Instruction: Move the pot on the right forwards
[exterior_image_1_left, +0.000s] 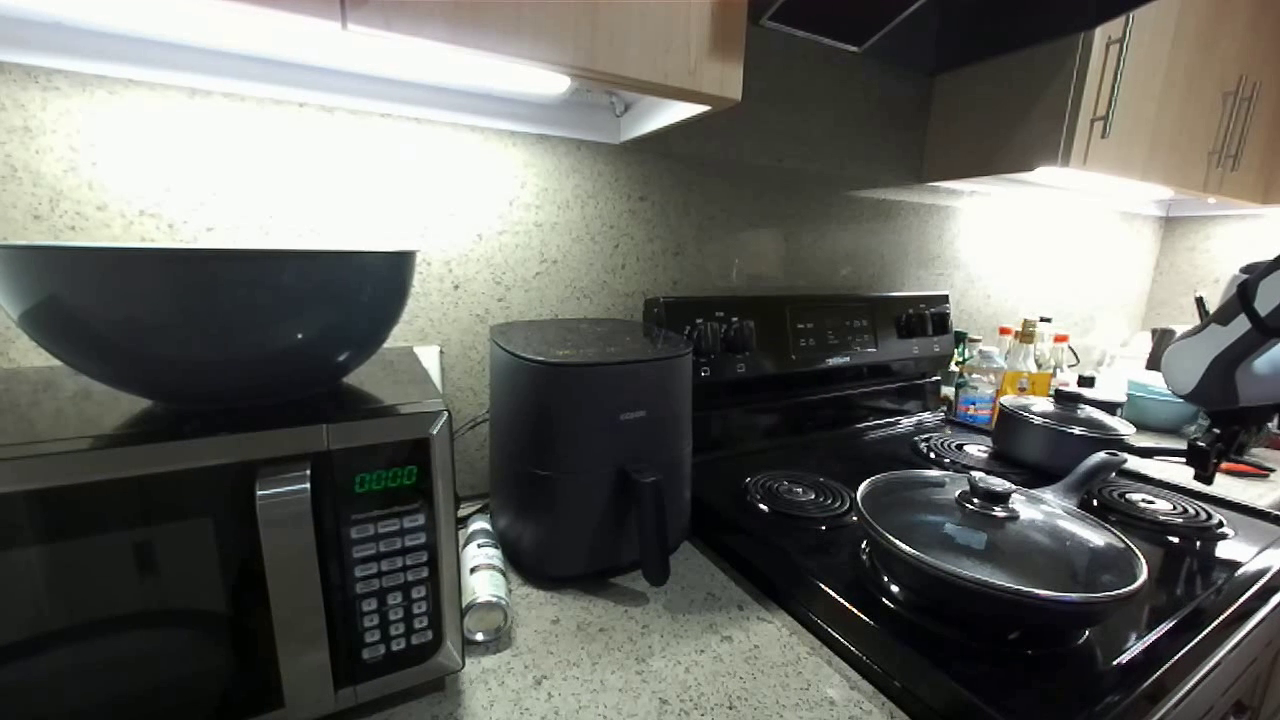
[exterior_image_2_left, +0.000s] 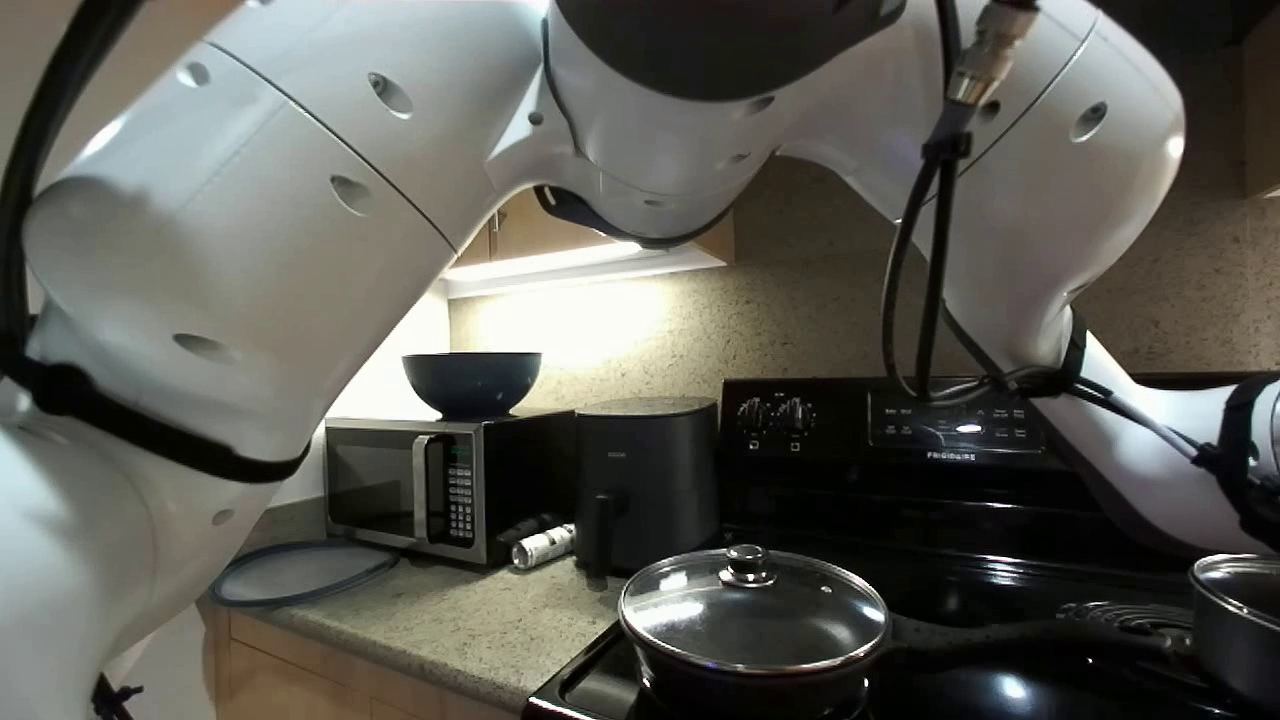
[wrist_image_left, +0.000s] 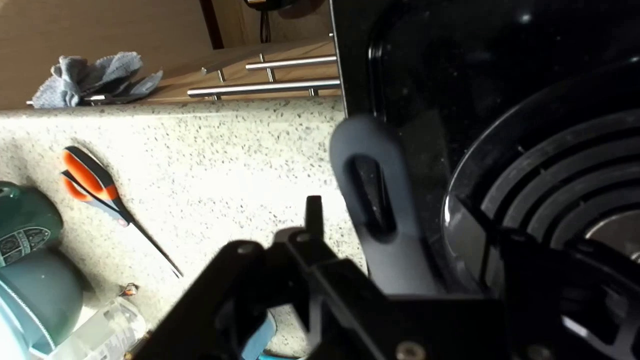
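Observation:
The pot (exterior_image_1_left: 1050, 443) is small, round and dark, with a glass lid. It sits on the stove at the side near the bottles, and part of it shows at the right edge in an exterior view (exterior_image_2_left: 1240, 630). In the wrist view its dark handle (wrist_image_left: 400, 260) points up the picture, with a long slot near its end. My gripper (wrist_image_left: 387, 200) is open, one finger on each side of the handle, with gaps to both. In an exterior view the gripper (exterior_image_1_left: 1212, 455) is at the handle's end. The pot's body is hidden in the wrist view.
A wide black pan with a domed glass lid (exterior_image_1_left: 1000, 540) sits on the front burner. A bare coil burner (exterior_image_1_left: 1158, 505) lies beside the pot's handle. Orange-handled scissors (wrist_image_left: 92, 175) and a green mug (wrist_image_left: 27, 220) are on the counter. Bottles (exterior_image_1_left: 1020, 370) stand behind the pot.

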